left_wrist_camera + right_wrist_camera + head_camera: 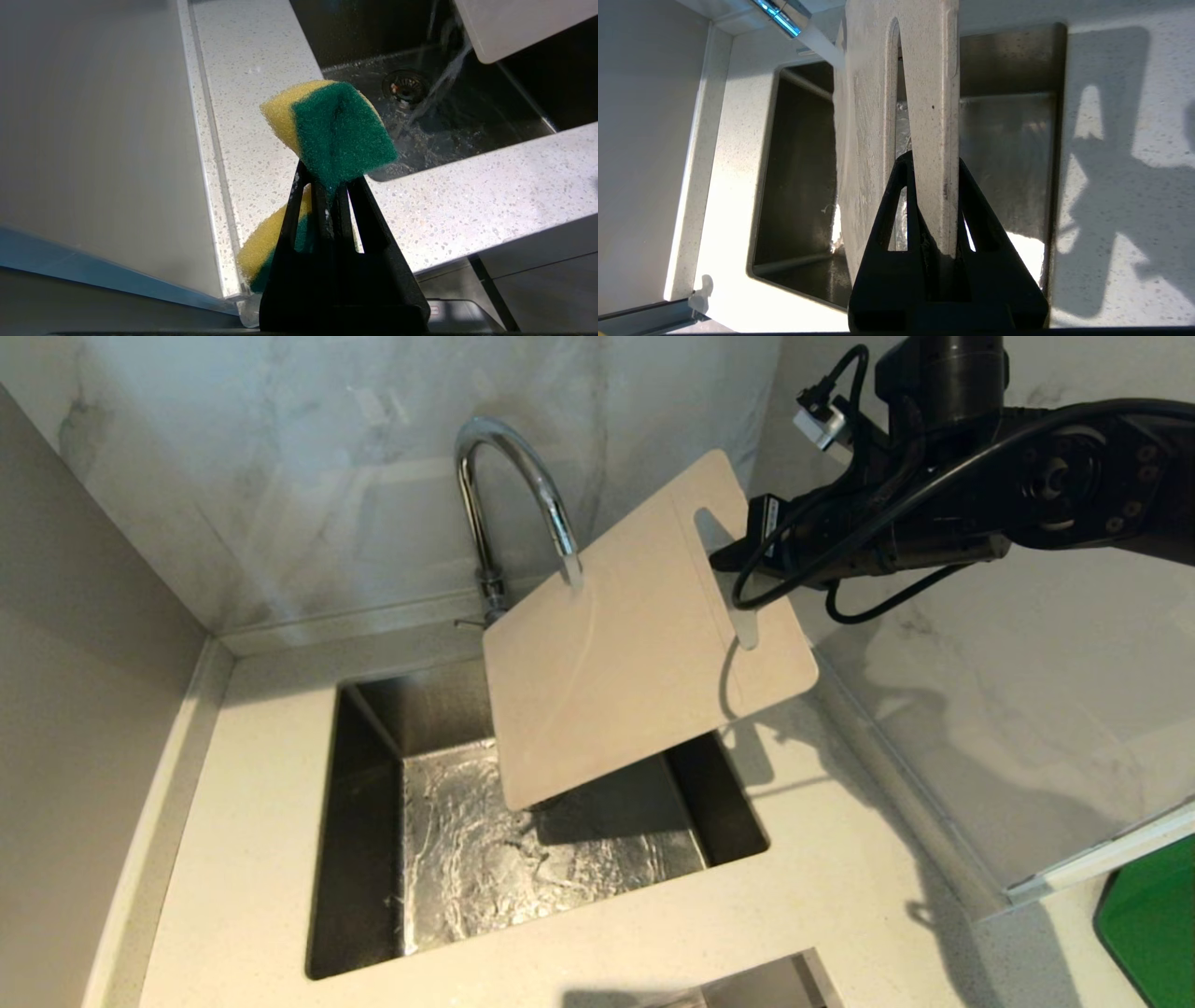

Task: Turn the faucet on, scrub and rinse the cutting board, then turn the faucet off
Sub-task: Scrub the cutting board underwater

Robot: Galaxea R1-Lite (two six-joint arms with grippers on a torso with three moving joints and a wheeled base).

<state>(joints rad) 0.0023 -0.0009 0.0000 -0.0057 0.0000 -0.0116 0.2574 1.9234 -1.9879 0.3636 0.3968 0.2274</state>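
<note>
The pale beige cutting board (635,653) hangs tilted over the sink (364,859), its face under the spout of the chrome faucet (509,476). Water runs from the spout onto the board and down into the basin. My right gripper (738,555) is shut on the board's handle end beside the slot; in the right wrist view the cutting board (931,116) stands with its slotted face in view between the jaws of the right gripper (934,186). My left gripper (329,179) is out of the head view, well above the counter, shut on a yellow and green sponge (334,128).
The faucet's small lever (467,622) sticks out at its base on the counter behind the sink. Marble walls close in the back and right. A green slab (1153,915) lies at the far right. The drain (404,86) sits in the wet basin floor.
</note>
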